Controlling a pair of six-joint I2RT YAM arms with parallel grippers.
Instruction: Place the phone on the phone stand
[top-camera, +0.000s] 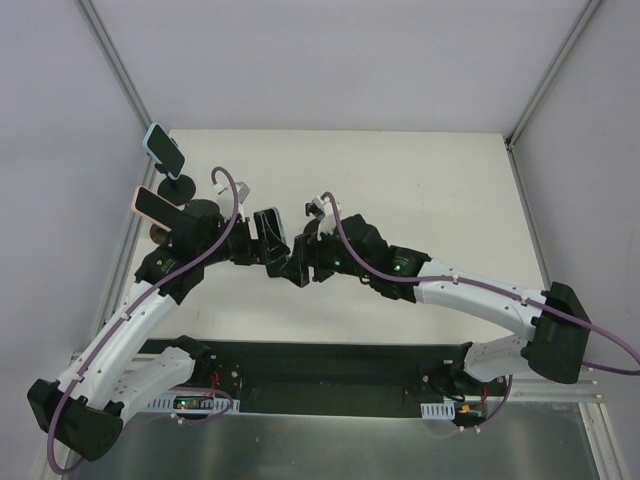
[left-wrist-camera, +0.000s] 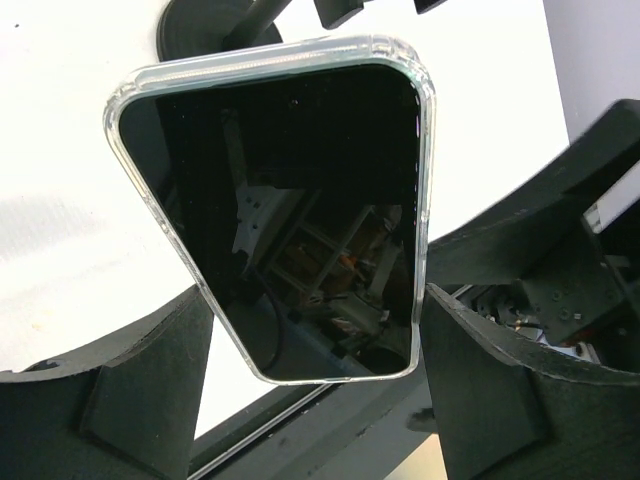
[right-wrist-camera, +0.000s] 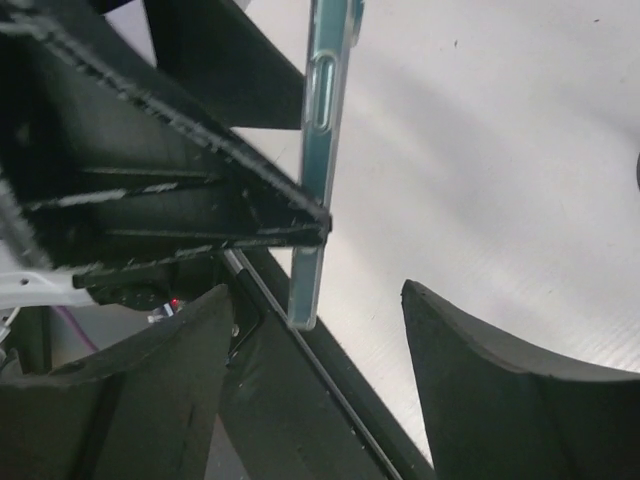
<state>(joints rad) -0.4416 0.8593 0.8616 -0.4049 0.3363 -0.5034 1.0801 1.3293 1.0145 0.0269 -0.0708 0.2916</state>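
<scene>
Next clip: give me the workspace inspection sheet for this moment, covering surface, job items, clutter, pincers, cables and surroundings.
Surface: white table, matte.
Job's things: phone in a clear case, screen dark, held off the table. Far stand and near stand at the left edge, each topped by a dark slab; phone or pad, cannot tell.
Clutter: nothing seen.
Grippers: left pincer shut on the phone; right pincer open, straddling the phone's edge.
Cables: purple cables along both arms.
Surroundings: white walls, metal corner posts.
</scene>
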